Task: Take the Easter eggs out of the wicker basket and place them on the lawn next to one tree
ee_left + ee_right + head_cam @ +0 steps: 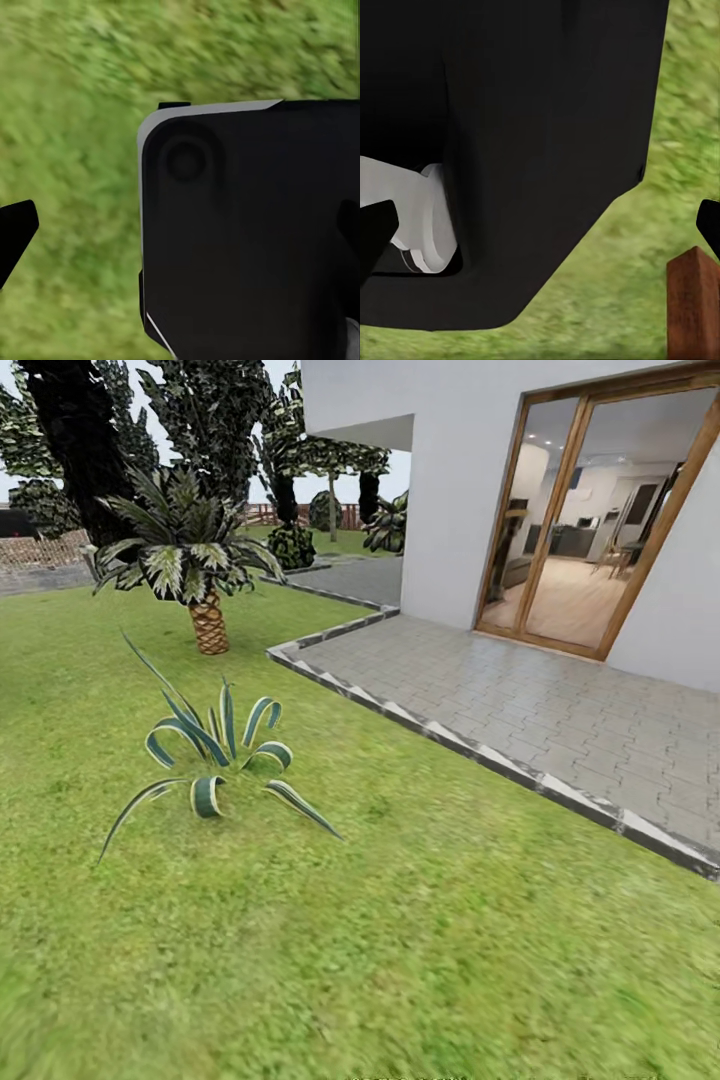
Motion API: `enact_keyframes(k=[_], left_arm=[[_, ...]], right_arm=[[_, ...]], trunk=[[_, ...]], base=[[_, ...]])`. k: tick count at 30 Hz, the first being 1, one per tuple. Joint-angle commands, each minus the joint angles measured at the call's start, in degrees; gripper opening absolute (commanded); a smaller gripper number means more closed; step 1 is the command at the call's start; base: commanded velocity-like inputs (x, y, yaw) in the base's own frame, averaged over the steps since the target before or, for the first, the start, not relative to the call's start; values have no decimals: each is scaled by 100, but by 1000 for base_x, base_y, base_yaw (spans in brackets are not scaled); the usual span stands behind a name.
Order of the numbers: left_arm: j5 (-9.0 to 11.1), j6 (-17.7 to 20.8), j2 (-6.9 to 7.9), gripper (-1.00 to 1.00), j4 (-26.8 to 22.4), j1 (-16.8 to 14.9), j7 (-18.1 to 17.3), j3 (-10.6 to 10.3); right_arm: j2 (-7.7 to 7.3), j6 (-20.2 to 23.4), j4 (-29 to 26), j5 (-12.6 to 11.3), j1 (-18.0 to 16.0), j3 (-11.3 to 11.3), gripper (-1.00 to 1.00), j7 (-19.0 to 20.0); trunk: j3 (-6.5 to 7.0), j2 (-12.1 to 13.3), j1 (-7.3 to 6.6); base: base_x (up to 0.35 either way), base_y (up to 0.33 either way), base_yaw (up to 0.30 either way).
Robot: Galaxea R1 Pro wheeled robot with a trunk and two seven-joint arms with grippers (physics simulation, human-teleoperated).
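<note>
The head view looks forward and slightly down from standing height over the lawn (420,920), toward the palm (205,600), the paved patio (540,700) and the house's glass door (590,520). Both wrist views face down close above the robot's black body (247,232), sharing the grass with the head view.

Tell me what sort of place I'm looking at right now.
A house's back garden, it seems: a lawn with a small palm and a spiky striped plant, edged by a grey paved patio that leads to a white house's glass doors.
</note>
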Motion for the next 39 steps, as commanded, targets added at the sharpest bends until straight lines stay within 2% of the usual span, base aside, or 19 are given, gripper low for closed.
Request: enact_keyframes(k=[1, 30, 39], left_arm=[[-3, -19, 1, 100, 5, -2, 6, -5], [-3, -19, 1, 100, 7, -2, 6, -2], [-3, -19, 1, 100, 6, -2, 6, -2]], right_arm=[[1, -11, -6, -3, 2, -3, 100, 3], [4, -11, -6, -2, 2, -3, 100, 5], [7, -11, -6, -2, 2, -3, 100, 4]], trunk=[[-12, -3, 0], [-217, -3, 0], [-281, -3, 0]], base=[[0, 0, -208], [0, 0, -206], [21, 168, -205]])
